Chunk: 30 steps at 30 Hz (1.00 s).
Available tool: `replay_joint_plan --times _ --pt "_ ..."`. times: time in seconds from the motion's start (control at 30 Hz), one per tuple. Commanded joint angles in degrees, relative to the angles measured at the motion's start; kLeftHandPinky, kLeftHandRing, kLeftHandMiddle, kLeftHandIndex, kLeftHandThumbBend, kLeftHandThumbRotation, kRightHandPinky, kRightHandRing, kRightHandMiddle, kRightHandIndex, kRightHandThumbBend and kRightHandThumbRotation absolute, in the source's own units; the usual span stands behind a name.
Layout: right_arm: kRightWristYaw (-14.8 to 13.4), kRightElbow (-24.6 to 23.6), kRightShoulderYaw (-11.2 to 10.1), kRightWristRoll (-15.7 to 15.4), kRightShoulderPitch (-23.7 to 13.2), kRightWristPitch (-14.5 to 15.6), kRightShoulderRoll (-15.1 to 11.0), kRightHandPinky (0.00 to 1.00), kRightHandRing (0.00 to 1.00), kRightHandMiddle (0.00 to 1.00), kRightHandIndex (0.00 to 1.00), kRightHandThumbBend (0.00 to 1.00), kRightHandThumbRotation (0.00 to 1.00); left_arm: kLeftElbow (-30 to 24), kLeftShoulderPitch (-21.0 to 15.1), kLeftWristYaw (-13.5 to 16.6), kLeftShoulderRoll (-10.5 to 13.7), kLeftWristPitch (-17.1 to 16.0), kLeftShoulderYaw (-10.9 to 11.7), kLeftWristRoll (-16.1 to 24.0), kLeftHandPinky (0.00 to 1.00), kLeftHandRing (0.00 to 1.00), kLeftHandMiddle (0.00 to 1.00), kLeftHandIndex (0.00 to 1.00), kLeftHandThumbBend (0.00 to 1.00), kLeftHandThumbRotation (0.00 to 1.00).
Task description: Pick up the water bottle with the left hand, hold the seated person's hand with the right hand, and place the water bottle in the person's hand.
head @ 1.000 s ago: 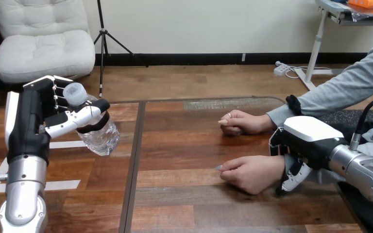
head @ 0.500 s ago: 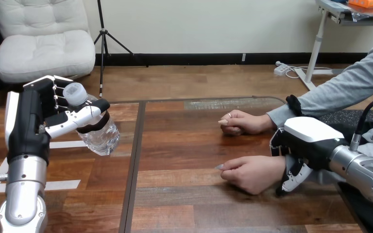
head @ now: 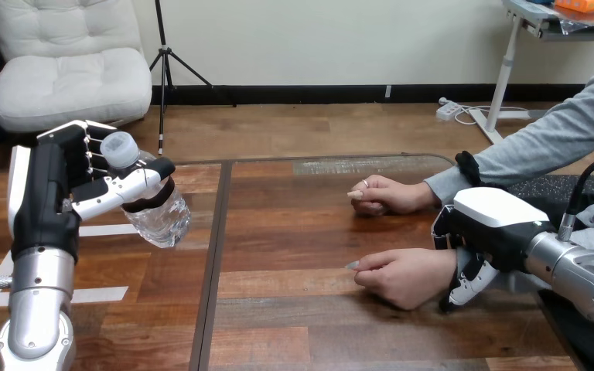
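Observation:
A clear water bottle [head: 155,214] with a pale cap is tilted and lifted off the table at the left, and my left hand [head: 45,193] is shut on it, thumb across its neck. At the lower right, the person's nearer hand [head: 402,275] rests loosely curled on the wooden table [head: 302,232]. My right hand [head: 496,222] lies over that hand's wrist, with its fingers [head: 464,284] curled down round the wrist. The person's farther hand [head: 387,194] rests on the table behind it, holding nothing.
White tape strips [head: 102,230] mark the table's left part under the bottle. A dark seam [head: 216,255] runs front to back between two tabletops. The person's grey sleeve [head: 541,147] comes in from the right edge.
My right hand and the person's nearer hand have shifted very slightly to the right. The left hand and the bottle have not moved.

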Motion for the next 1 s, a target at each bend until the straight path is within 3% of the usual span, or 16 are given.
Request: replay_joint_plan --times 0.0,0.4,0.97 --pt "-1.7 -0.2 0.6 -1.2 -2.6 0.3 -1.4 0.10 0.15 0.21 0.23 0.78 0.00 -4.0 -2.6 -0.2 0.4 -1.4 0.9 -0.5 0.32 0.37 0.40 0.40 0.74 0.00" --pt "-1.8 -0.2 0.4 -2.0 -2.9 0.5 -1.4 0.07 0.13 0.19 0.23 0.76 0.00 -4.5 -2.5 -0.2 0.1 -0.8 1.0 -0.7 0.32 0.37 0.40 0.40 0.74 0.00" --pt "-1.0 -0.5 -0.6 -0.6 -2.8 0.2 -1.4 0.07 0.13 0.19 0.21 0.75 0.00 -4.2 -2.4 -0.4 0.4 -1.2 1.1 -0.6 0.32 0.37 0.40 0.40 0.73 0.00"
